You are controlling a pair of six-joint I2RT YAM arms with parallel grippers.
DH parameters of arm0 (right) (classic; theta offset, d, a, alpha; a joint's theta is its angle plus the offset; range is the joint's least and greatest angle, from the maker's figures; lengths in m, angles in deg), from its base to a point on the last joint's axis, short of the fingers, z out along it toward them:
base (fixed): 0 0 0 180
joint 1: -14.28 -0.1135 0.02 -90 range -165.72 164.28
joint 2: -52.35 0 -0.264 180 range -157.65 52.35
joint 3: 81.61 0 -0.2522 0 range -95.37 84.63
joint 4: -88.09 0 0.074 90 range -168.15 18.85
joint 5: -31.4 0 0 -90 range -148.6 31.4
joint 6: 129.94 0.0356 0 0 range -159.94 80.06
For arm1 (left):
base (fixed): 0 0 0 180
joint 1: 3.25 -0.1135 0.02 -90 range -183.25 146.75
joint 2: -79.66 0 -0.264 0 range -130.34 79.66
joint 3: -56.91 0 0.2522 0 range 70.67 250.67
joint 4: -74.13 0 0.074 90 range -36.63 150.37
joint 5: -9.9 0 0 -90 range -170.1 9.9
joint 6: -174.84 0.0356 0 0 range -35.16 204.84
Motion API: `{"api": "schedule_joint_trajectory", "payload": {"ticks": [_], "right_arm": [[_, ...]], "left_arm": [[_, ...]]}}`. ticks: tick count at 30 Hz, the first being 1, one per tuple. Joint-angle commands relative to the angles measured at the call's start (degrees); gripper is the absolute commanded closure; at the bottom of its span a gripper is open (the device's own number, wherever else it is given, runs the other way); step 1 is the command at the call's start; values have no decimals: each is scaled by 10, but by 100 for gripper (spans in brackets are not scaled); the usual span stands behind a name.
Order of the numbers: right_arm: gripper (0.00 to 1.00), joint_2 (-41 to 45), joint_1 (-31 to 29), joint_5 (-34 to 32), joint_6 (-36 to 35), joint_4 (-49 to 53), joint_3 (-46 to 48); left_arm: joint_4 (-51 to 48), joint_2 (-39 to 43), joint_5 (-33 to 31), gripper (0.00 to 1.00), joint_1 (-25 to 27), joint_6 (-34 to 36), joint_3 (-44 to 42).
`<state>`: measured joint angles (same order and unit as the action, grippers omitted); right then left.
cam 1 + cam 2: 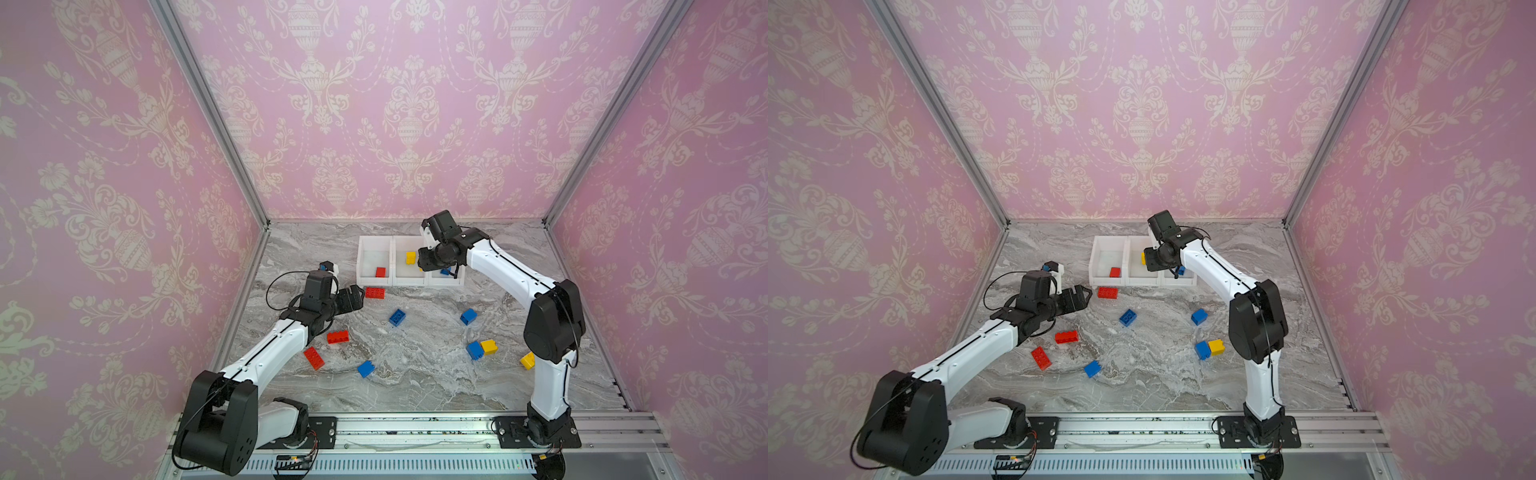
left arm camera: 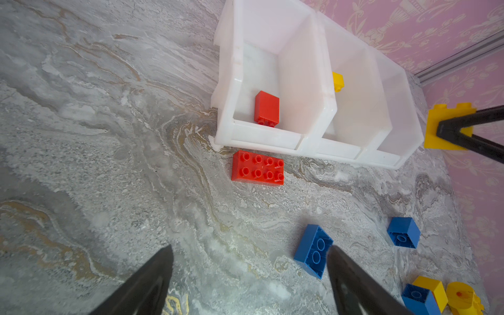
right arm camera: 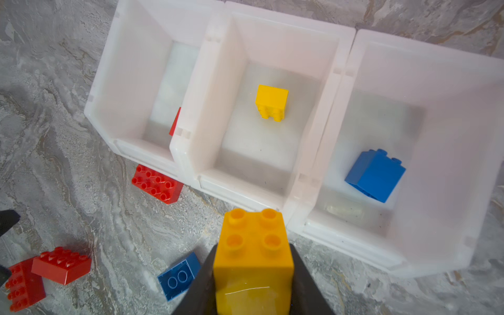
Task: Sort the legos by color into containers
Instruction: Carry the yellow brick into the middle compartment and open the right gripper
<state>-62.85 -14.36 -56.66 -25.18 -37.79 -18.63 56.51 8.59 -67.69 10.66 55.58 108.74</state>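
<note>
Marble table (image 1: 415,386): carries everything; containers (image 3: 191,109): three joined white bins at the back; left bin holds a red brick (image 2: 266,109), middle a yellow brick (image 3: 272,102), right a blue brick (image 3: 375,176); left gripper (image 2: 249,248): jaws wide apart, empty, near a long red brick (image 2: 257,167) lying just before the left bin; right gripper (image 3: 253,245): clamped on a held yellow lego (image 3: 253,272), apparently over the middle bin's front rim; loose legos (image 1: 397,317): red, blue, yellow, scattered across the table.

1. The bins (image 1: 374,281): the left compartment's mouth is open from above. The right arm (image 1: 498,266) reaches over the middle and right ones.
2. A red brick (image 1: 374,293) lies just in front of the bins' left compartment.
3. Left of the bins, the table (image 1: 307,249) is bare.
</note>
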Motion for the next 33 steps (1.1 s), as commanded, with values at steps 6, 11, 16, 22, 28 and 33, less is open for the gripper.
{"api": "schedule_joint_trajectory", "payload": {"ticks": [6,11,16,22,28,33], "right_arm": [[68,-97,-8,-11,-13,24,-106],[67,-153,-24,-28,-24,56,-180],[66,-199,-29,-52,-26,86,-239],[46,-205,-29,-56,-26,88,-242],[37,-191,-30,-60,-29,88,-235],[34,-166,-30,-58,-25,83,-220]], "left_arm": [[12,0,17,10,-6,-6,-11],[17,-4,19,10,-9,-5,-12],[14,-7,23,10,-12,-4,-8],[6,-2,20,9,-13,-5,-3],[12,-6,20,8,-13,-9,-2],[15,-11,21,8,-13,-11,0]]}}
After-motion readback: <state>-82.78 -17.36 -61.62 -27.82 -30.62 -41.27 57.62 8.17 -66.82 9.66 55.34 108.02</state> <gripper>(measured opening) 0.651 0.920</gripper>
